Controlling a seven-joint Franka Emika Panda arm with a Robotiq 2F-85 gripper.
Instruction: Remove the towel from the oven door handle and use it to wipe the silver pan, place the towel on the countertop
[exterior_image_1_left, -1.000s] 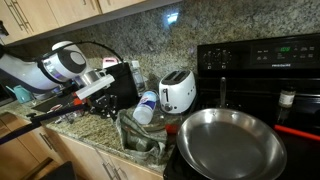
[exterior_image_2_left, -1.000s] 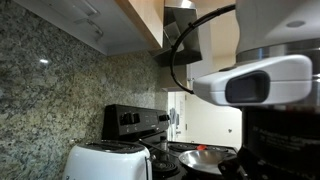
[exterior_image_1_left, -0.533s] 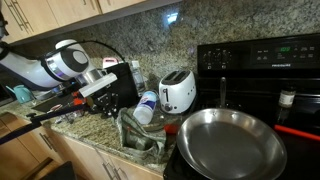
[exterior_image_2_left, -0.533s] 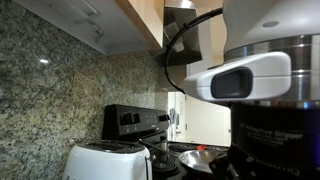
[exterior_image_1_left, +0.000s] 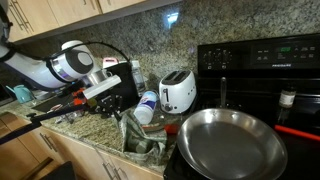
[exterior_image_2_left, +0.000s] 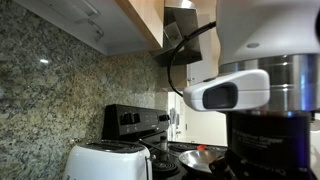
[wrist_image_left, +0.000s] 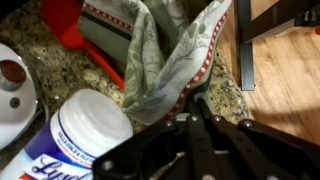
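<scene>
Since the earlier frame the arm has shifted a little toward the white toaster (exterior_image_1_left: 177, 91), and the gripper (wrist_image_left: 196, 108) hangs just over the near end of the towel (exterior_image_1_left: 140, 135); its jaws are almost together. The towel lies crumpled at the front of the countertop (exterior_image_1_left: 95, 135), just beside the silver pan (exterior_image_1_left: 232, 142). In the wrist view its folds run lengthwise away from the gripper, and behind it a wipes canister (exterior_image_1_left: 147, 106) lies on its side.
</scene>
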